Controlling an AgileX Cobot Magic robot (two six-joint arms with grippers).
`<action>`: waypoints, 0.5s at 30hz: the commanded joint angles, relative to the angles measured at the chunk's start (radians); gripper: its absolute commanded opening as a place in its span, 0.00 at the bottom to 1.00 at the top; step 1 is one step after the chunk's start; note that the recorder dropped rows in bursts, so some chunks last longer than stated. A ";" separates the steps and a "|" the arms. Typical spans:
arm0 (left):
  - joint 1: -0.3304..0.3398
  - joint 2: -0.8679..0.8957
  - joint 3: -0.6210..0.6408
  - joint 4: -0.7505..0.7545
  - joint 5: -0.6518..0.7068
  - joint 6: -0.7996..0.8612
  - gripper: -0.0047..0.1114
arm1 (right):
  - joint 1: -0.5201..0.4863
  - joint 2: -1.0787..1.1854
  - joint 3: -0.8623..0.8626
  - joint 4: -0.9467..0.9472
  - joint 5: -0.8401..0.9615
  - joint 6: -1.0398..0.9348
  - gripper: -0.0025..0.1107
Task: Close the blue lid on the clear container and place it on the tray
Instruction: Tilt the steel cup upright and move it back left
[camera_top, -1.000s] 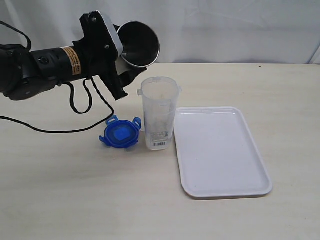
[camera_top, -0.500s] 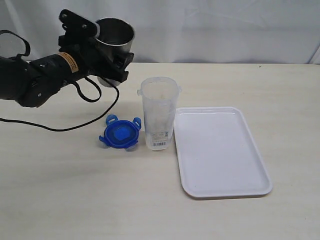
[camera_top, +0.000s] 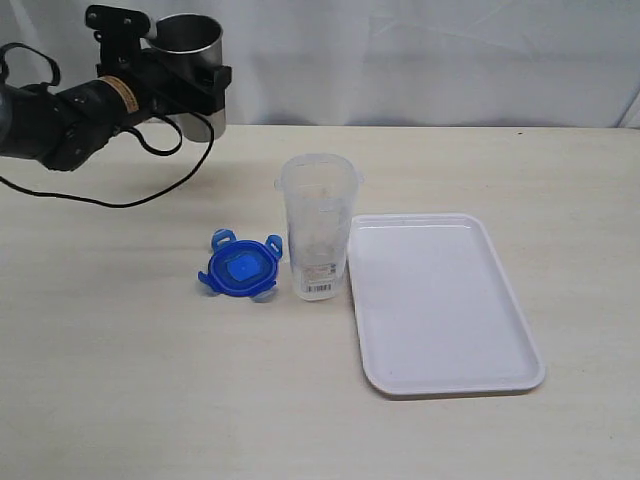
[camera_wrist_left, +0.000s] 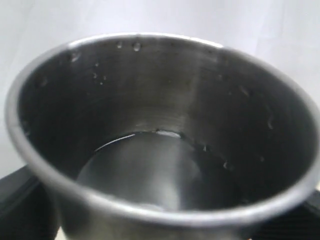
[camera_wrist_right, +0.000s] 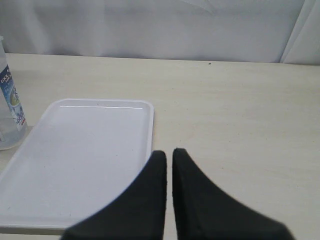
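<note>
Left gripper (camera_top: 200, 85) clamped round steel tumbler (camera_top: 188, 35), aloft; blue lid (camera_top: 240, 268) and clear container (camera_top: 318, 225) well apart from it, lid off, lying just beside container. Right gripper (camera_wrist_right: 169, 162) closed, empty, tray (camera_wrist_right: 75, 150) just ahead. Step: likely parking tumbler. Next: free jaws, fetch lid, seat it squarely

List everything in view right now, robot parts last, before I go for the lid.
clear container: 1, transparent, upright on the table, just left of the tray, lid off
blue lid: 1, bright blue, flat on the table, left of the container
tray: 1, white, on the table at right, nothing on it
steel tumbler: 1, silver, in the air at far left
cable: 1, black, hanging from the left arm
table: 1, pale beige
left fingers: black, clamped on the steel tumbler
right fingers: black, shut, empty, near the tray
</note>
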 joint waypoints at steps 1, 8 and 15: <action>0.000 0.080 -0.114 0.001 -0.063 -0.062 0.04 | -0.004 -0.004 0.002 0.001 0.000 0.001 0.06; 0.016 0.150 -0.152 -0.045 -0.075 -0.014 0.04 | -0.004 -0.004 0.002 0.001 0.000 0.001 0.06; 0.075 0.160 -0.152 -0.145 -0.070 0.121 0.04 | -0.004 -0.004 0.002 0.001 0.000 0.001 0.06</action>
